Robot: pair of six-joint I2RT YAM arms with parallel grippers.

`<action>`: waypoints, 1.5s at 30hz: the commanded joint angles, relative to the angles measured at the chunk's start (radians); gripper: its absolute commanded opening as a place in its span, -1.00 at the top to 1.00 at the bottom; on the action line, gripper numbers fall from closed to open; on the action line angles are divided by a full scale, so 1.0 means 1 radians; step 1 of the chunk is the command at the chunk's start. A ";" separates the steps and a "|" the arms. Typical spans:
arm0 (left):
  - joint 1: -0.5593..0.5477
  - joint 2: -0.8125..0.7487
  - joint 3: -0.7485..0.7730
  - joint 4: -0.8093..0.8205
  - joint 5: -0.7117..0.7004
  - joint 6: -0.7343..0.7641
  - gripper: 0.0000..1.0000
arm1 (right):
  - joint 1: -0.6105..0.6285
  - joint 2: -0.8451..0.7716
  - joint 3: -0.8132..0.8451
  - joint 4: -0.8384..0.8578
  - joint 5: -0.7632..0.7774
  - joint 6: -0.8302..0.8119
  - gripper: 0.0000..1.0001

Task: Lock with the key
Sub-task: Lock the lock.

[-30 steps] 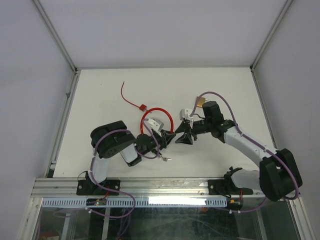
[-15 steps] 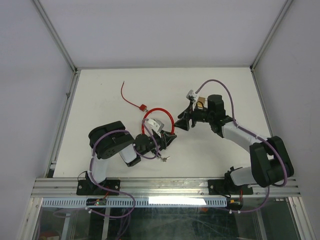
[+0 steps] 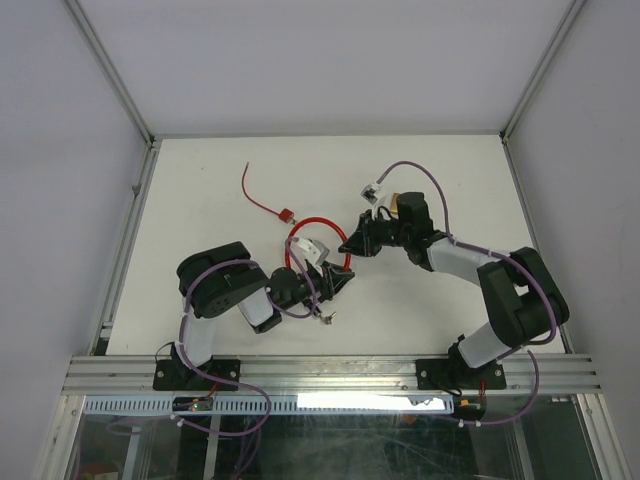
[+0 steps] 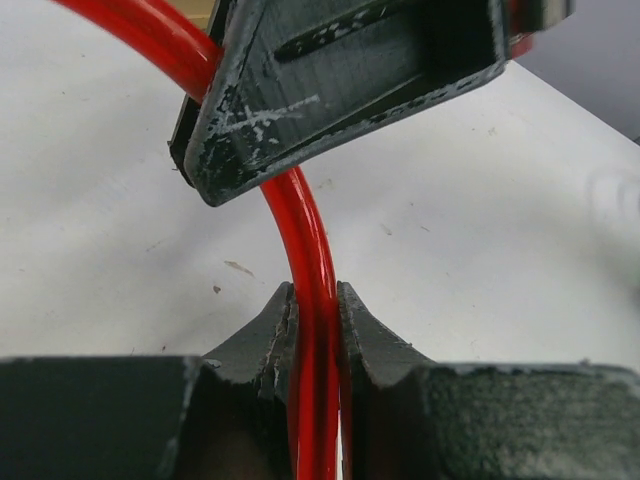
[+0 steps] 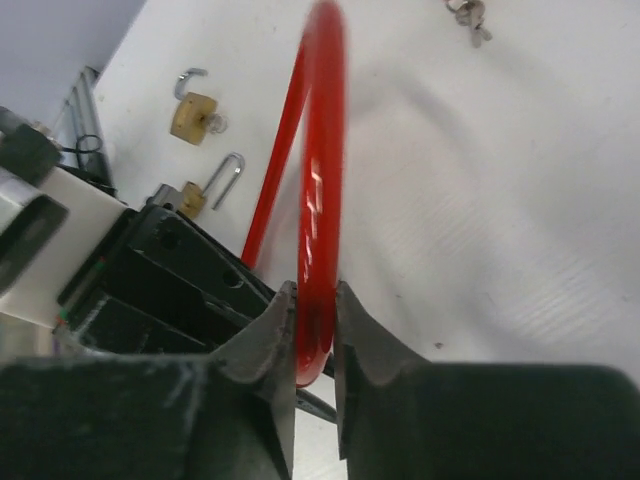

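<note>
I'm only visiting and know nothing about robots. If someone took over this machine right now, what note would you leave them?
Left gripper: shut on the red cable.
Right gripper: shut on the same cable, close beside the left one.
Things: two brass padlocks lie on the table with shackles open; the keys sit in a red lock, in neither gripper.
Done: both arms hold the cable.
Left: lock with the key; nothing looks locked yet.

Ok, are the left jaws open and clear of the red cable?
No, the left wrist view shows the left gripper with its jaws shut on the red cable, which runs straight between them.
</note>
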State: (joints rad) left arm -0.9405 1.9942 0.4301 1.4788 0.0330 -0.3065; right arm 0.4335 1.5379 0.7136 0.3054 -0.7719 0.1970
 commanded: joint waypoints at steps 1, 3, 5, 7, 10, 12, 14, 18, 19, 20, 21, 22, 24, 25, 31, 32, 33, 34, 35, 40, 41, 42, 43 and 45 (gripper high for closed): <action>0.008 -0.052 0.013 0.261 0.035 -0.007 1.00 | -0.001 -0.005 0.044 0.062 0.000 0.013 0.93; 0.008 -0.057 0.011 0.261 0.035 -0.009 1.00 | -0.001 -0.032 0.031 0.083 -0.001 -0.008 1.00; 0.008 -0.060 0.010 0.262 0.035 -0.017 1.00 | -0.001 -0.070 0.011 0.121 -0.013 -0.020 1.00; 0.008 -0.065 0.012 0.262 0.033 -0.025 0.95 | 0.008 -0.108 -0.002 0.140 -0.003 -0.046 1.00; 0.008 -0.076 0.014 0.261 0.038 -0.041 0.75 | 0.017 -0.149 -0.010 0.140 0.018 -0.082 1.00; 0.008 -0.088 0.010 0.262 0.039 -0.052 0.61 | 0.020 -0.157 -0.012 0.142 0.019 -0.085 1.00; 0.008 -0.101 0.000 0.262 0.037 -0.063 0.48 | 0.022 -0.152 -0.015 0.142 0.017 -0.086 1.00; 0.008 -0.131 -0.036 0.262 0.027 -0.084 0.19 | 0.027 -0.147 -0.021 0.141 0.031 -0.096 1.00; 0.008 -0.138 -0.046 0.261 0.028 -0.089 0.13 | 0.027 -0.149 -0.021 0.141 0.034 -0.099 1.00; 0.008 -0.145 -0.055 0.260 0.027 -0.096 0.09 | 0.028 -0.151 -0.021 0.141 0.040 -0.102 1.00; 0.008 -0.151 -0.065 0.255 0.027 -0.102 0.03 | 0.030 -0.155 -0.021 0.140 0.047 -0.108 1.00; 0.007 -0.161 -0.075 0.251 0.027 -0.107 -0.01 | 0.031 -0.157 -0.022 0.140 0.051 -0.110 1.00; 0.007 -0.179 -0.094 0.238 0.030 -0.117 -0.09 | 0.035 -0.161 -0.022 0.139 0.059 -0.118 1.00; 0.006 -0.192 -0.102 0.230 0.030 -0.121 -0.12 | 0.037 -0.164 -0.022 0.138 0.065 -0.121 1.00; 0.004 -0.315 -0.142 0.087 0.043 -0.151 -0.19 | 0.047 -0.170 -0.022 0.135 0.071 -0.128 1.00; 0.002 -0.333 -0.149 0.043 0.043 -0.154 -0.19 | 0.049 -0.169 -0.022 0.134 0.071 -0.128 1.00; 0.002 -0.363 -0.155 0.001 0.042 -0.159 -0.19 | 0.049 -0.169 -0.023 0.134 0.071 -0.128 1.00; 0.000 -0.404 -0.164 -0.047 0.036 -0.166 -0.19 | 0.048 -0.168 -0.023 0.135 0.071 -0.128 1.00; 0.000 -0.436 -0.172 -0.096 0.031 -0.177 -0.19 | 0.048 -0.167 -0.023 0.135 0.071 -0.128 1.00; 0.000 -0.660 -0.194 -0.442 -0.047 -0.239 -0.10 | 0.050 -0.167 -0.025 0.135 0.071 -0.128 1.00; 0.000 -0.709 -0.185 -0.544 -0.079 -0.251 -0.09 | 0.051 -0.168 -0.026 0.135 0.080 -0.127 1.00; -0.001 -0.759 -0.173 -0.659 -0.113 -0.261 -0.08 | 0.050 -0.169 -0.026 0.135 0.081 -0.125 1.00; 0.000 -0.810 -0.162 -0.765 -0.151 -0.282 -0.07 | 0.050 -0.171 -0.027 0.137 0.082 -0.125 1.00; -0.001 -0.896 -0.150 -0.945 -0.231 -0.333 -0.04 | 0.050 -0.169 -0.029 0.139 0.082 -0.124 1.00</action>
State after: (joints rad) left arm -0.9363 1.2430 0.2432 0.9585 -0.0364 -0.5392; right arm 0.4786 1.4143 0.6888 0.3637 -0.7052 0.0952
